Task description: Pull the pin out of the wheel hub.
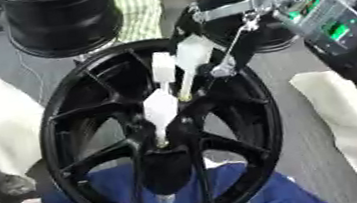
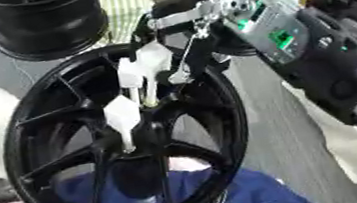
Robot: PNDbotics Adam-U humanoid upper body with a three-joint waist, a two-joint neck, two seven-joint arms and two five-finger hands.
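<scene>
Reaching over black wheel hub | right hand black and silver fingers around pin near centre

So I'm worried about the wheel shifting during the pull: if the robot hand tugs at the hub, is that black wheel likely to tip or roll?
Probably not roll: the black wheel seems to lie fairly flat, bedded on blue cloth. It looks rigid and heavy, with thick spokes. It might rock slightly on the soft cloth as the right robot hand pulls near the hub.
</scene>
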